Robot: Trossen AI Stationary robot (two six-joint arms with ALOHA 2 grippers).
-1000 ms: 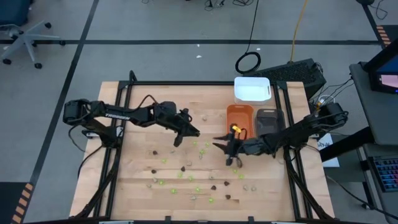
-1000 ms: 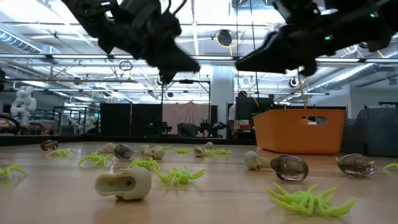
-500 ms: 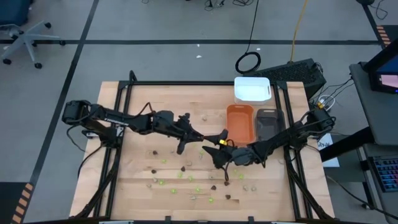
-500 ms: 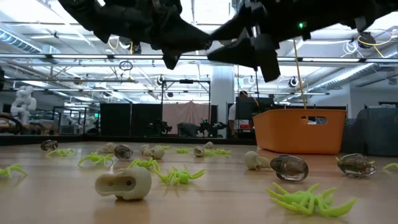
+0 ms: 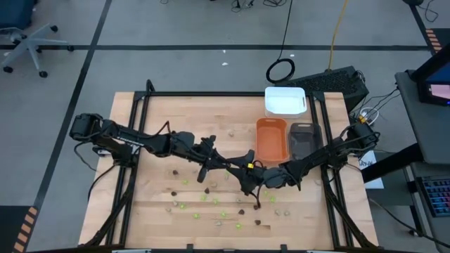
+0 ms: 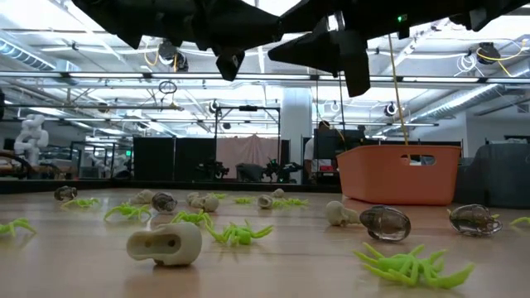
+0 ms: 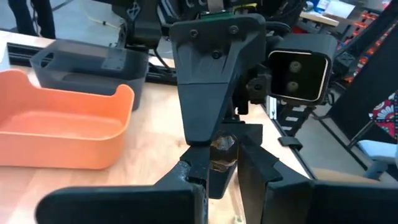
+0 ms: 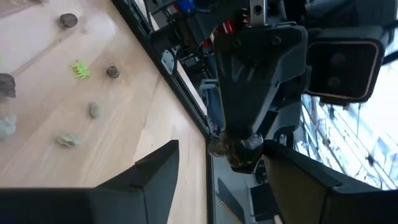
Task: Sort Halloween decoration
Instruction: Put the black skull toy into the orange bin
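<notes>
Mid-air handover above table centre; sorting barely begun.

Left gripper [image 5: 226, 166] pinched nearly shut on a small dark brown, glossy decoration piece [image 8: 235, 148], held up between the spread, empty fingers of the right gripper [image 5: 247, 177], which have not closed on it. The orange plastic tray [image 5: 271, 137], white tray [image 5: 285, 100] and grey tray [image 5: 303, 137] sit upper right of centre. Most lime-green spiders [image 6: 411, 263], brown pieces and pale beige skulls [image 6: 166, 244] lie scattered across the lower half of the wooden table [image 5: 176, 112]. Tray contents hard to tell; nearly everything is left to sort.
</notes>
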